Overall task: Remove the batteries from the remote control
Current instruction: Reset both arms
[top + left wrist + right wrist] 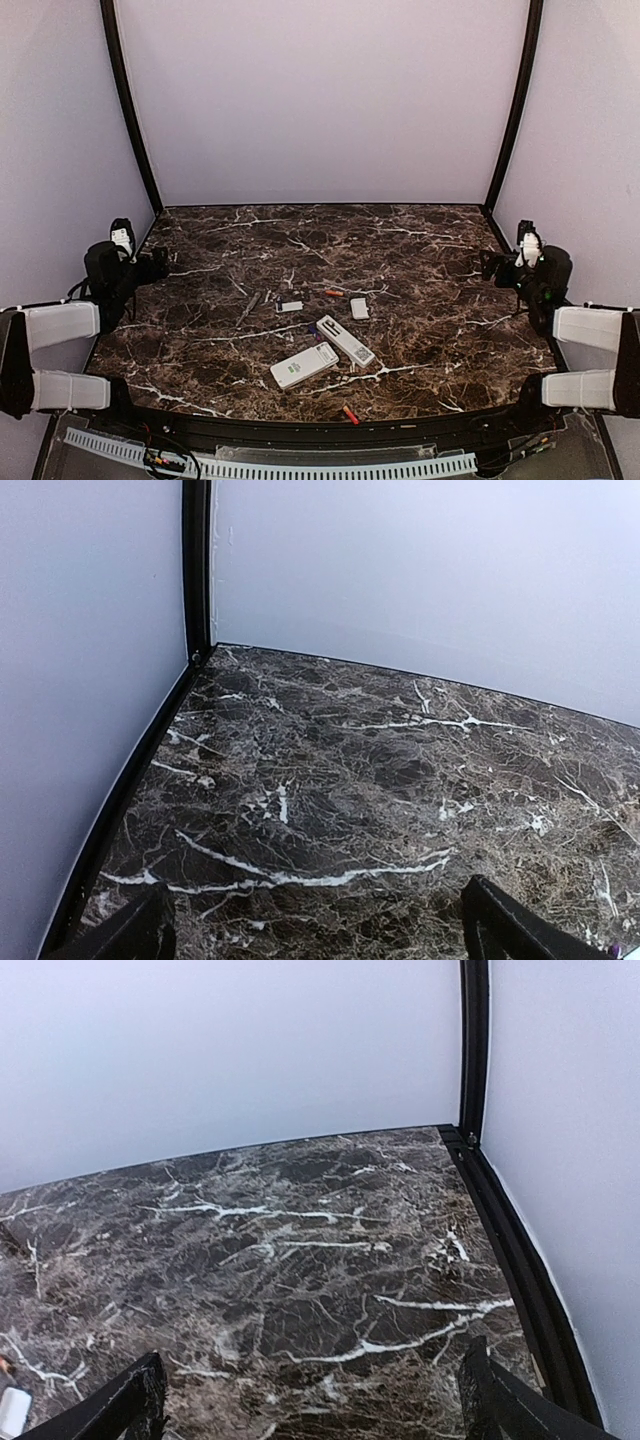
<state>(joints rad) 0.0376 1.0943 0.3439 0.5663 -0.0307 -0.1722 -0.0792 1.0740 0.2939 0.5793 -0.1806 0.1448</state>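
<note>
Two white remotes lie mid-table in the top view, one (346,340) angled to the right and one (304,365) nearer the front. A dark blue cell (314,328) sits at the far end of the first remote. Loose orange-red batteries lie behind the remotes (334,293), beside them (353,368) and at the front edge (350,414). My left gripper (152,266) (320,940) is open and empty at the left table edge. My right gripper (490,266) (310,1410) is open and empty at the right edge. Both are far from the remotes.
Two small white cover plates (290,306) (359,309) lie behind the remotes; one shows at the right wrist view's bottom left (10,1410). A thin grey stick (248,308) lies left of them. Black frame posts (196,570) (472,1050) and pale walls close in the marble table (420,250).
</note>
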